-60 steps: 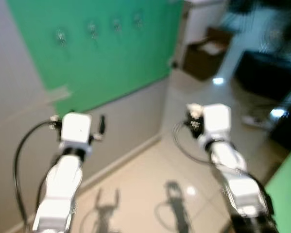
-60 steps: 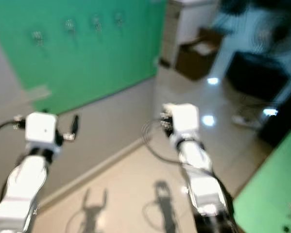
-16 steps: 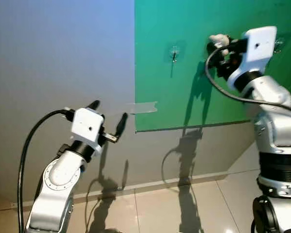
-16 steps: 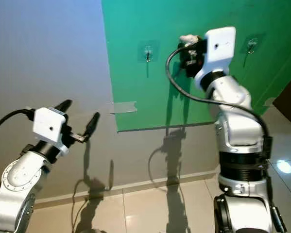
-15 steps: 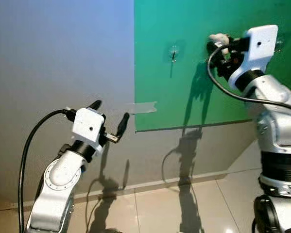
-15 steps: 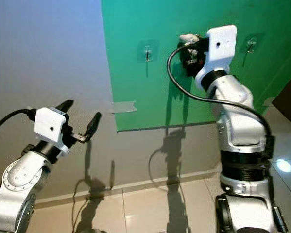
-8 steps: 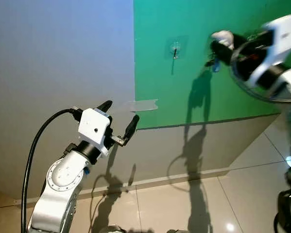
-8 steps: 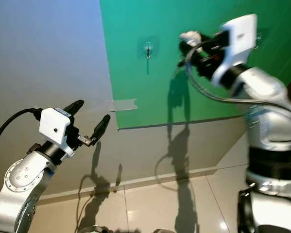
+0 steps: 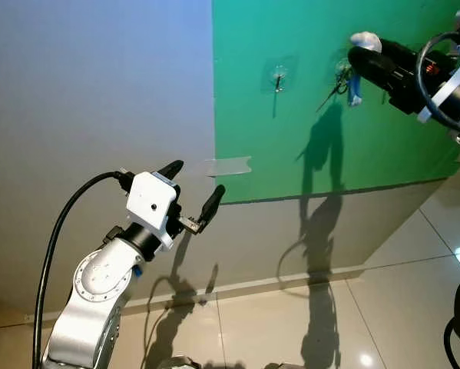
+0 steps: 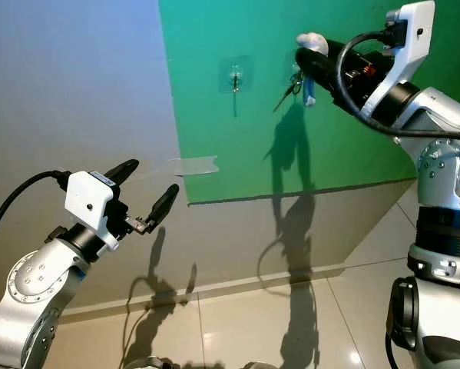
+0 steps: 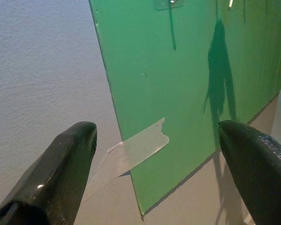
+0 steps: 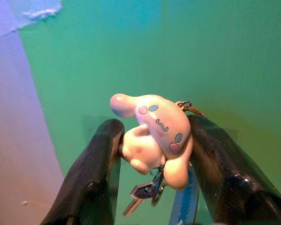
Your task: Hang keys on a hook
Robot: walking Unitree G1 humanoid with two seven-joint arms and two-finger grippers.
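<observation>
My right gripper (image 12: 154,129) is shut on a white cartoon-dog keychain figure (image 12: 161,124). Keys (image 12: 147,192) and a blue strap (image 12: 182,201) dangle under it. In the eye views that gripper (image 9: 360,58) is raised to the green board (image 9: 306,138), and the keys (image 9: 333,88) hang right by the board's second clear hook (image 9: 342,71). I cannot tell whether the ring touches the hook. An empty hook (image 9: 276,77) is to its left. My left gripper (image 9: 196,178) is open and empty, lower down by the board's left edge.
A strip of clear tape (image 9: 230,165) holds the green board to the grey wall (image 9: 99,92). A skirting line (image 9: 237,288) runs along the wall above the glossy tiled floor (image 9: 383,323). Both arms cast shadows on the wall.
My right arm has swung out to the right, its gripper still at the second hook, and the keys now dangle in plain sight. My left gripper rose slightly.
</observation>
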